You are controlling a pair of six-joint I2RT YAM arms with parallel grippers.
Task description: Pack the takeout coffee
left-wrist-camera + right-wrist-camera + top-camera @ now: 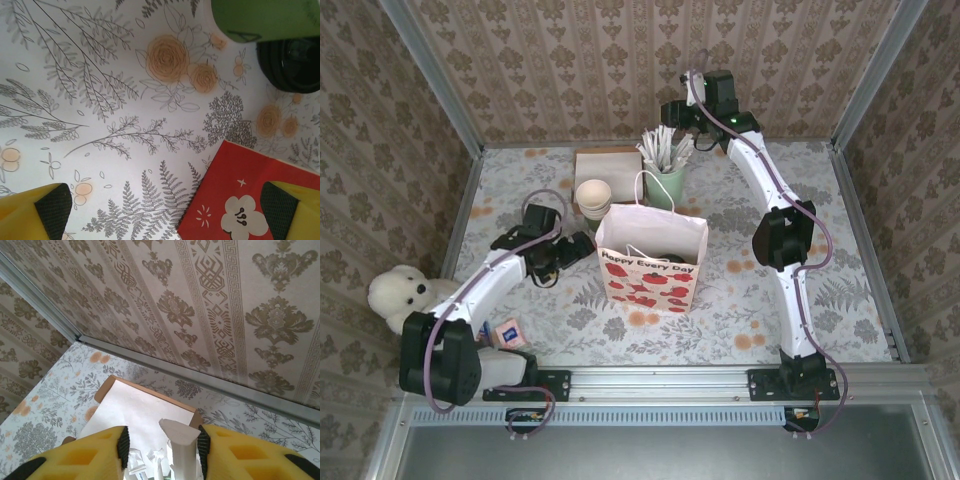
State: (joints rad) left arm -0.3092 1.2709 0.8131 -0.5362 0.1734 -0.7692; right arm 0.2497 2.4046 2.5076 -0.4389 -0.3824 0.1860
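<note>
Left wrist view shows the left gripper (pixel 167 206) hanging over the floral-printed bench (pixel 100 125) with its yellow fingers (pixel 35 210) spread wide and nothing between the dark pads. The takeout coffee (pixel 289 66) stands ahead of it at the right edge, seen as a round black plastic lid. The cup body seems to be hidden beneath that lid, so this is probably the lidded cup seen from above. It sits on the bench just beside the base of a stack of lidless green paper cups (pixel 265 17), almost touching it. Nearer the gripper, a red corner of the paper gift bag with white blossoms (pixel 240 170) juts in between the fingers and the lid, with a strip of bare bench beyond it. In the top external view the left gripper (pixel 578 250) is at the left side of the gift bag (pixel 650 285), whose white front carries red flowers, and the stack (pixel 592 195) rises just behind the bag's rear left corner. Farther back stand a flat brown cardboard box topped with white paper (pixel 607 163) and a pale mint cup (pixel 665 185) of white wrapped straws (pixel 665 148). The right gripper (pixel 678 118) hovers over them. In its wrist view the right gripper (pixel 160 445) has its jaws apart, and one straw (pixel 180 440) rises between them against one pad. A cream teddy bear (pixel 398 295) sits at the bench's left edge.
</note>
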